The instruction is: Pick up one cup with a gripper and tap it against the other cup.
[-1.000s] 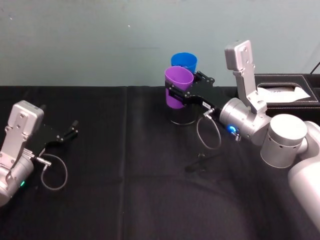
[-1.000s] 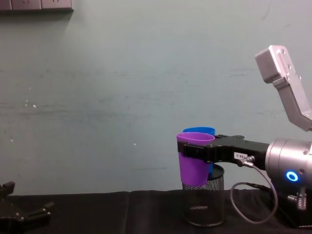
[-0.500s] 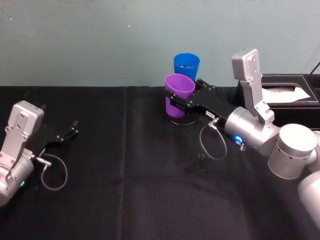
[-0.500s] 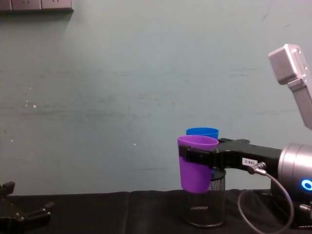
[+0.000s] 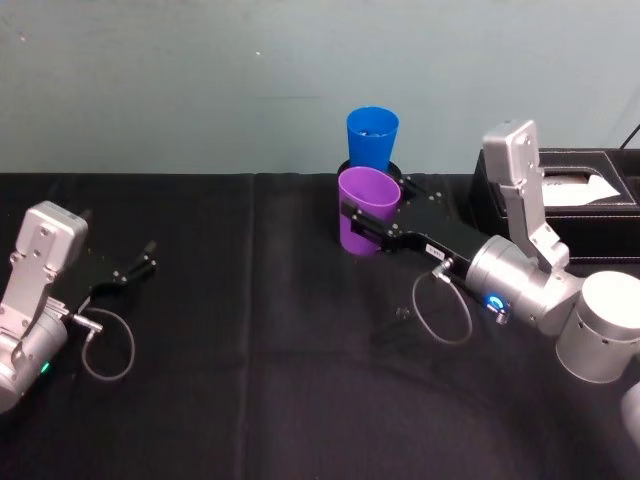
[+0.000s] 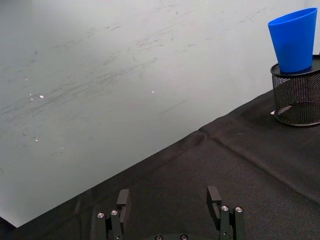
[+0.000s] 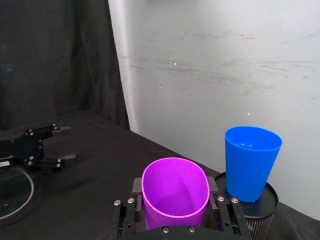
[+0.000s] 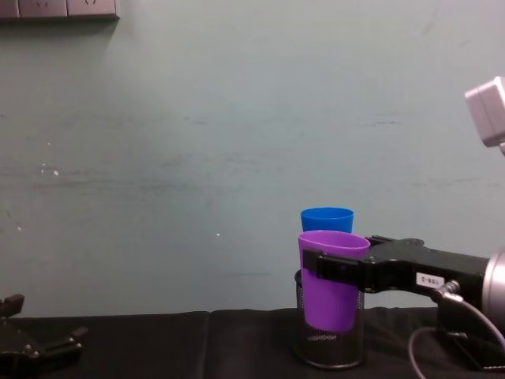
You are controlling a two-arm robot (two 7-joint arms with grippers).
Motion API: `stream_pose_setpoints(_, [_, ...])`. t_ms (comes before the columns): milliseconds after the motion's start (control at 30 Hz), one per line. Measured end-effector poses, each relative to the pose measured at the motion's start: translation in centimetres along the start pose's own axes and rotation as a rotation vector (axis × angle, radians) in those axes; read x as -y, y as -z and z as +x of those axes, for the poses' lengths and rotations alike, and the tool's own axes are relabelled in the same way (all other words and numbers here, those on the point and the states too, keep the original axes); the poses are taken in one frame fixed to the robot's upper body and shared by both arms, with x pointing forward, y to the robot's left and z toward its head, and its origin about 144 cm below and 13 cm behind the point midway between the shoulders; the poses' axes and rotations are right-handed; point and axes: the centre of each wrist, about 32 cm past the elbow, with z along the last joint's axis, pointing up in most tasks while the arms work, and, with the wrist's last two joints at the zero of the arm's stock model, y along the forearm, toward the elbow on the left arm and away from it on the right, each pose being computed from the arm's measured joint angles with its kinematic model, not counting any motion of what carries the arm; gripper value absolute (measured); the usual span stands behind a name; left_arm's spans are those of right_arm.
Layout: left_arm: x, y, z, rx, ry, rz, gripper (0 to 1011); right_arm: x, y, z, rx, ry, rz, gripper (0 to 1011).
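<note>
bench: black cloth over the whole work surface; carries everything below.
right arm: reaches in from the right of the mesh holder; silver-grey, with a blue ring light.
right tool: clenched on the purple cup, one flat finger on each side of the wall below the rim, seen plainly from the right wrist.
left tool: released, fingers apart and holding nothing; lies low on the bench, well apart to the left of the mesh holder. Idle.
mesh holder: black wire-mesh pen holder, upside down on the bench near the back wall. Landmark for all entries.
blue cup: upright, mouth up, base standing on the flat closed top of the mesh holder and its whole body above it. Nothing visible inside it.
purple cup: in the right tool, clear of the bench, on the robot's side of the mesh holder and in front of it; mouth up, long axis near vertical with a slight tilt. Interior looks empty from the right wrist. Its rim sits lower than the blue cup's rim.
key relation: the blue cup lies beyond and above the purple cup, away from the robot. From the right wrist a gap shows between the two walls, so not touching.
judgement: the tap would need travel forward and somewhat up; the right arm is the nearer one and already loaded.
risk (judgement): the blue cup only stands on top of the holder, so a hard knock might tip it.
</note>
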Motion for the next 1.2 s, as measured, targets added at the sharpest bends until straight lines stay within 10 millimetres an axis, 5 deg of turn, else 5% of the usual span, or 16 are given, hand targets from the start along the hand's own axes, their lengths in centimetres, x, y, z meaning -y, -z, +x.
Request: stream_pose_setpoints(1200, [0.0, 0.0, 0.0, 0.0, 0.0, 0.0, 1000, 6.0, 4.0, -2.3, 0.041, -0.012, -0.019, 732])
